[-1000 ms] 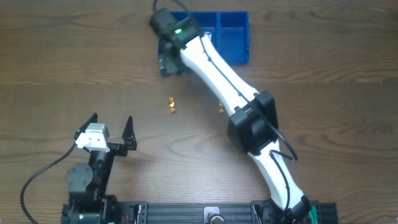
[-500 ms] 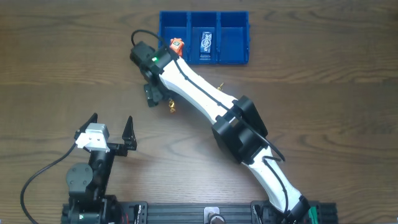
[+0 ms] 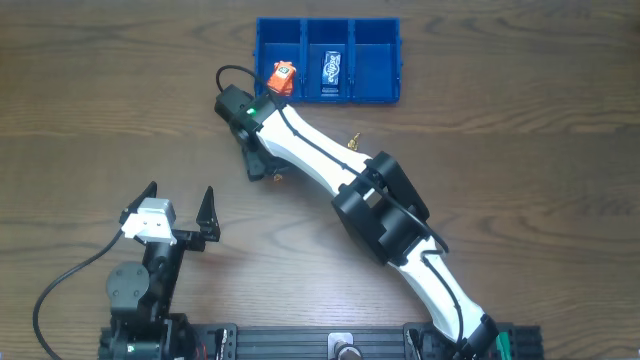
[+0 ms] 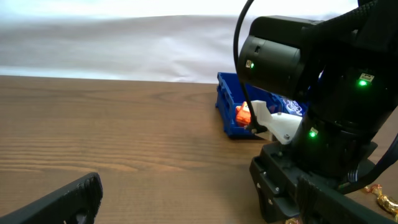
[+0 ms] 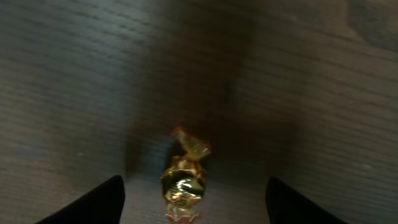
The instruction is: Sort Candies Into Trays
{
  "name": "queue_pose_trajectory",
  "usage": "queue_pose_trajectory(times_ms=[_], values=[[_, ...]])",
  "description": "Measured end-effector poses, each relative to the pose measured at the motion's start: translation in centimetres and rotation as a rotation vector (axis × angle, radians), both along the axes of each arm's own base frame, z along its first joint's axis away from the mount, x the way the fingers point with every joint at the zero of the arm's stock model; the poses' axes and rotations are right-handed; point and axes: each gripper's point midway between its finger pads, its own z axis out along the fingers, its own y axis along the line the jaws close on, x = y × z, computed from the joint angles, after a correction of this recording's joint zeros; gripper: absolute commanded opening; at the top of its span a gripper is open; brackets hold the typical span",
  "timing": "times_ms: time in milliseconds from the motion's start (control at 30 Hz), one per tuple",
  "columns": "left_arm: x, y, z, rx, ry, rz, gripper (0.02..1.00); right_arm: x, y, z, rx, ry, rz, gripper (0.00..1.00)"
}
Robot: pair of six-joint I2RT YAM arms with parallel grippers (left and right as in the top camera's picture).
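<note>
Table (image 3: 100,100) is wood-grain, and we place everything off the blue tray (image 3: 375,99) at its far side, calling the tray's "front" the side facing the arm bases.

Right arm (image 3: 310,150) stands well in front of the tray's right end. It runs diagonally across the middle, with its elbow block roughly halfway. Its wrist sits just off the tray's front-left corner, pitched steeply down at the table.

Left arm (image 3: 145,265) is folded back over its own base, well apart from the tray, front and left of it.

Tray has three compartments in a row. We see an orange candy (image 3: 283,78) in the left one and a blue-white wrapped candy (image 3: 331,70) in the middle one.

Right gripper (image 3: 260,165) is low over the wood in front of the tray's left corner. Its fingers (image 5: 87,202) are spread wide and hold nothing.

Left gripper (image 3: 180,193) sits level and faces the tray, with its fingers wide apart and nothing between them.

Gold candy (image 5: 183,180) lies on the table between the right gripper's open fingertips. We can't tell whether they touch it, and it isn't clamped.

Second gold candy (image 3: 352,141) lies on the table just in front of the tray's middle-right part, beside the right arm's forearm.
</note>
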Motion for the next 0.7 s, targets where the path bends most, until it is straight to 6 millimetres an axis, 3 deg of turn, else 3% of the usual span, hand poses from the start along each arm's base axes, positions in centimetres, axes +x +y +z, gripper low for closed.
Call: queue_pose_trajectory(times_ms=[300, 700], values=[[0.0, 0.0, 0.0, 0.0, 0.0, 0.0, 0.998, 0.08, 0.58, 0.03, 0.014, -0.013, 0.007, 0.524], [0.0, 0.0, 0.0, 0.0, 0.0, 0.0, 0.996, 0.51, 0.98, 0.08, 0.03, -0.031, 0.007, 0.465]])
